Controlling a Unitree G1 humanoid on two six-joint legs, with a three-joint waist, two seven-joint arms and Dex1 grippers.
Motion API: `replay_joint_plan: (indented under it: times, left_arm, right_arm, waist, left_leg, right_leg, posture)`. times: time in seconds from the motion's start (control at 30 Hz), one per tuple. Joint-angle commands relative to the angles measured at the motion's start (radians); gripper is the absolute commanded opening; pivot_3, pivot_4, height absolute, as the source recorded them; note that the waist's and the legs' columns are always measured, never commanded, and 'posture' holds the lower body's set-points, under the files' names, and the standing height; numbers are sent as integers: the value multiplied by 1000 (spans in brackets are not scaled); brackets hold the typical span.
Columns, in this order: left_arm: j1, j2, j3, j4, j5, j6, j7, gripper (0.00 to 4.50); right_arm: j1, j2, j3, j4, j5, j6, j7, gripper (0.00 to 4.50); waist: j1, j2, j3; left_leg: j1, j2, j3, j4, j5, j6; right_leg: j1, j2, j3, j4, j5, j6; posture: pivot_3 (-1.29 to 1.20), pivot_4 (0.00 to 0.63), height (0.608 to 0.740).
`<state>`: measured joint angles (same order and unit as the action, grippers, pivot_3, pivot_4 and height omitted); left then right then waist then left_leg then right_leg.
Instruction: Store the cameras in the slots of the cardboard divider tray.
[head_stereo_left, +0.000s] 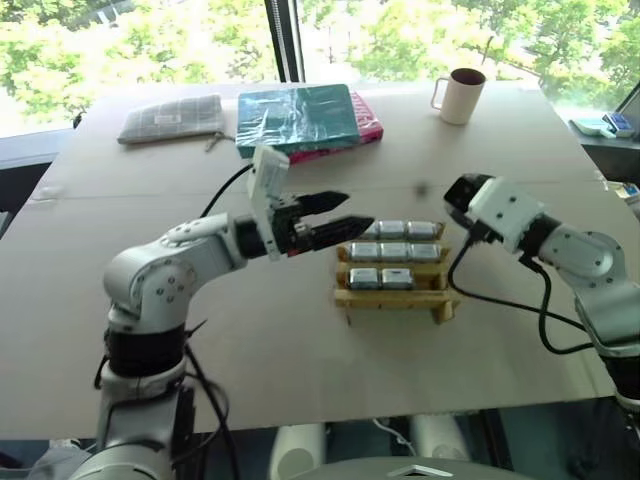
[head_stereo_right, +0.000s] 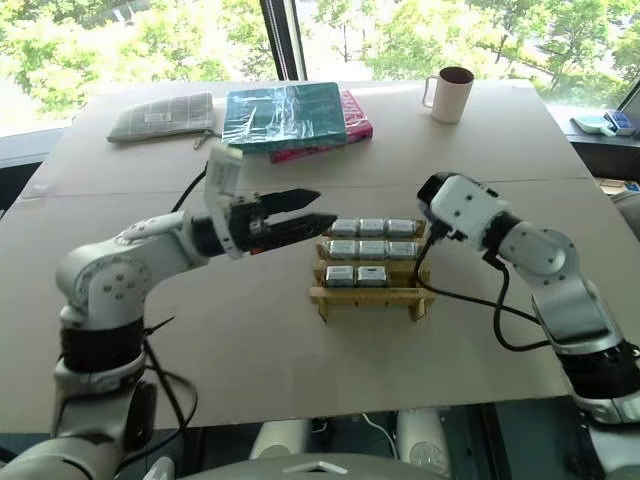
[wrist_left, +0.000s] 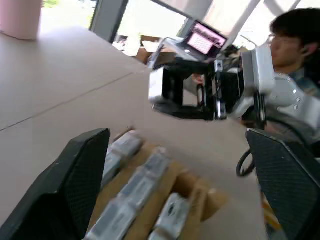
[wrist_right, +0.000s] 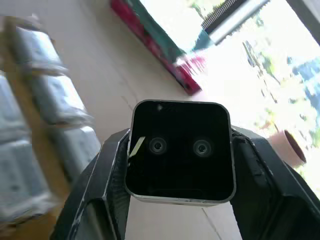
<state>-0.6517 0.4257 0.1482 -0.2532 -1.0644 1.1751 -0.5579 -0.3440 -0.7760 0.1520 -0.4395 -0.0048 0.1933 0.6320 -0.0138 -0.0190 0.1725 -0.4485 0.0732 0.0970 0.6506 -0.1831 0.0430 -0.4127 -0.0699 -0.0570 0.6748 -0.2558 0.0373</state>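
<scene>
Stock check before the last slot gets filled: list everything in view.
cameras in tray: eight, silver-grey, three in the back row, three in the middle row, two in the front row
held camera: one, black face with silver rim, between the right hand's fingers
cardboard divider tray: one, tan, middle of the table
table: one, tan surface
teal book: one, far side, lying on the pink book
pink book: one, under the teal one
pouch: one, grey checked, far left
mug: one, pale, far right
laptop: one, open, beyond the table
person: one, beyond the table
left hand: open, empty, at the tray's left back corner
right hand: shut on the held camera, right of the tray
</scene>
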Motion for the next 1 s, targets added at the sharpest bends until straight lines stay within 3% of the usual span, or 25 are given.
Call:
replay_joint_plan:
  times: [0.03,0.5,0.57,0.77,0.83,1.0]
  left_arm:
    - [-63,-74,-2,89,-76,77,68,4500]
    - [-158,-100,-87,216,-18,78,-50,4500]
    - [-159,-97,-90,218,-11,76,-61,3731]
    - [-175,-95,-81,230,-14,86,-87,859]
    - [-182,-90,-86,232,-9,85,-101,795]
    - [-205,-65,-146,218,72,21,-159,794]
  right_arm:
    - [-20,-4,-3,-119,-3,1,44,2095]
    - [-85,104,25,-240,-9,104,55,2095]
    - [-84,108,23,-242,-11,108,58,2094]
    - [-71,112,7,-256,6,130,68,2094]
    - [-61,110,-6,-261,58,174,91,2094]
    - [24,103,-116,-279,168,238,105,4438]
  waist:
    - [0,-1,0]
    - [7,-2,1]
    - [6,-2,1]
    - [6,-2,1]
    - [7,-2,1]
    - [10,-2,1]
  left_leg:
    - [0,0,1,0,0,0]
    - [-1,-1,0,1,0,0]
    - [-1,-1,0,1,0,0]
    - [-1,-1,0,1,0,0]
    - [-1,-1,0,0,0,0]
    - [-1,-1,0,0,0,0]
  right_leg:
    - [0,0,1,0,0,0]
    - [0,0,0,1,1,-3]
    - [0,0,0,1,2,-4]
    - [0,-1,0,1,2,-4]
    - [0,-1,0,1,2,-4]
    - [0,0,0,0,2,-4]
  posture:
    - [0,150,740]
    - [0,150,740]
    - [0,150,740]
    - [0,150,740]
    - [0,150,740]
    - [0,150,740]
